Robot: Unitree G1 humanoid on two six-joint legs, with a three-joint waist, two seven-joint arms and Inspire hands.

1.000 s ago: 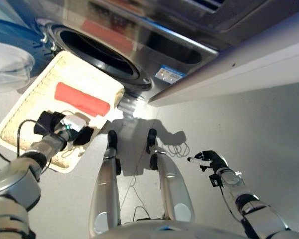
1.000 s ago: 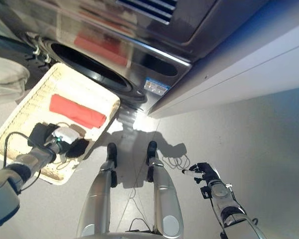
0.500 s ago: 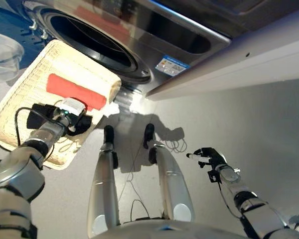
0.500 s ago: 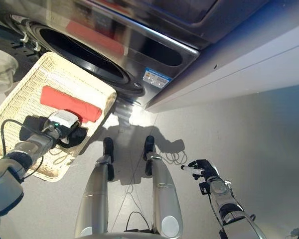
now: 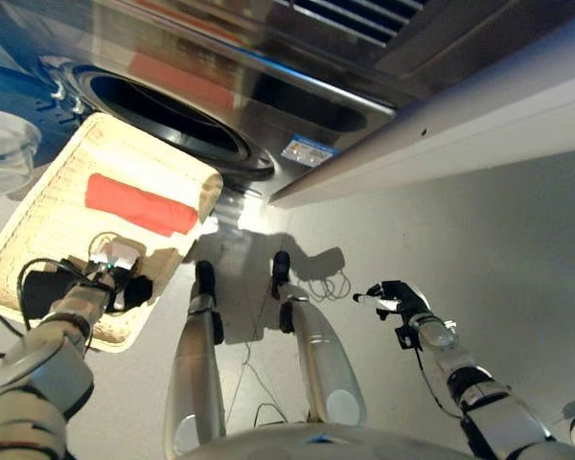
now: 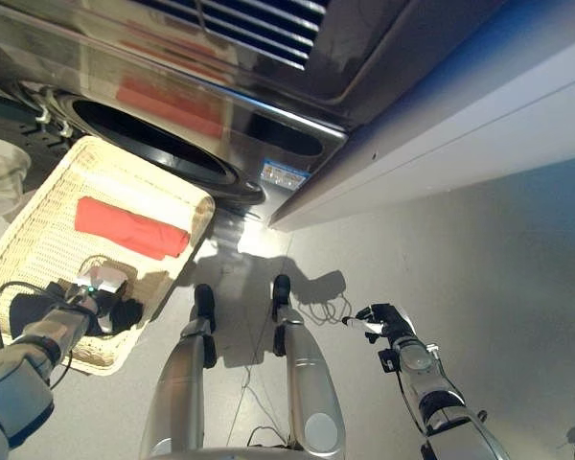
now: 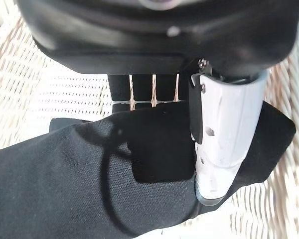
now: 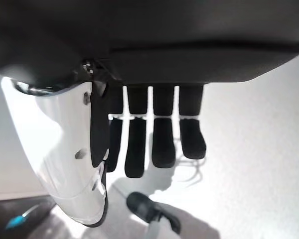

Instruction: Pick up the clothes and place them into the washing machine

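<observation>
At lower left of the head views I see my left hand (image 5: 123, 284) reaching down into the wicker basket (image 5: 48, 203), fingers (image 7: 139, 89) and white-covered thumb pinching a black garment (image 7: 89, 184) near the basket's front edge. A folded red cloth (image 5: 139, 203) lies further in, toward the washing machine (image 5: 172, 105) and its open drum. My right hand (image 5: 395, 297) hovers above the floor (image 5: 498, 240) at lower right, fingers relaxed and holding nothing
</observation>
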